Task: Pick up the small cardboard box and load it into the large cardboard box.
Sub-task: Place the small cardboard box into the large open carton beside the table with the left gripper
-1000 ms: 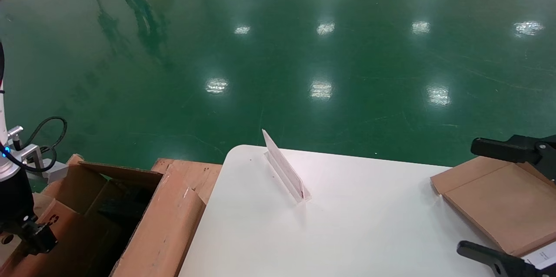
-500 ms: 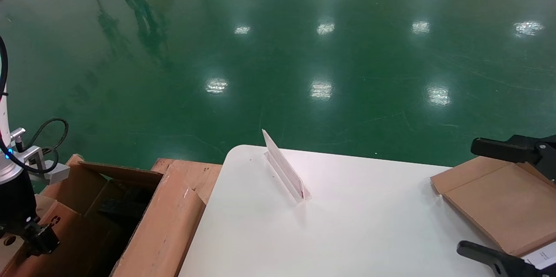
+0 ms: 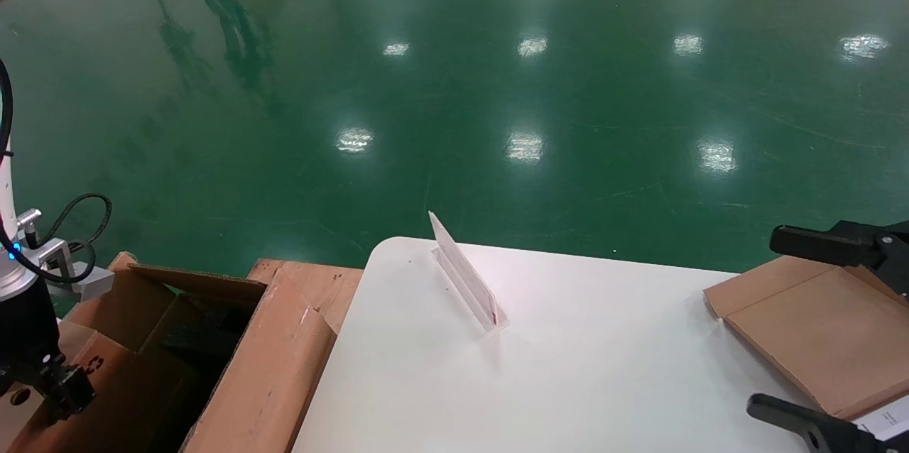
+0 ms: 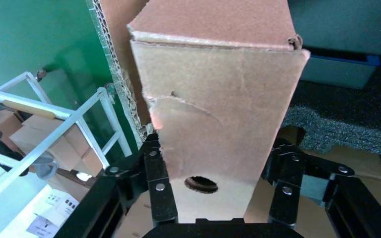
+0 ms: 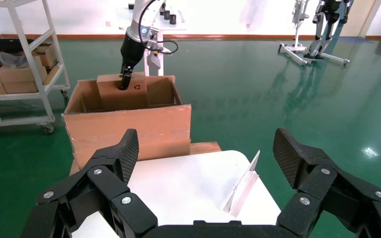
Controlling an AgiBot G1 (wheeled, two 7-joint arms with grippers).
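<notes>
My left gripper (image 3: 60, 393) is opening around the small cardboard box (image 3: 96, 361), which carries a black recycling symbol and stands upright inside the open top of the large cardboard box (image 3: 277, 361). In the left wrist view the small cardboard box (image 4: 218, 99) with its round hole stands between my fingers (image 4: 156, 186), above black foam (image 4: 342, 124). The right wrist view shows the left gripper (image 5: 125, 83) on the small box (image 5: 121, 96) inside the large box (image 5: 129, 126). My right gripper (image 3: 763, 321) is open and empty at the table's right end.
A white table (image 3: 568, 382) carries a clear acrylic sign holder (image 3: 465, 275) and a plain flat brown package (image 3: 817, 332) with a white label under my right gripper. A white rack (image 5: 30, 64) with boxes stands behind the large box. Green floor lies beyond.
My left gripper with the small box has shifted slightly, and the box sits a little lower in the large box. The right arm has not moved.
</notes>
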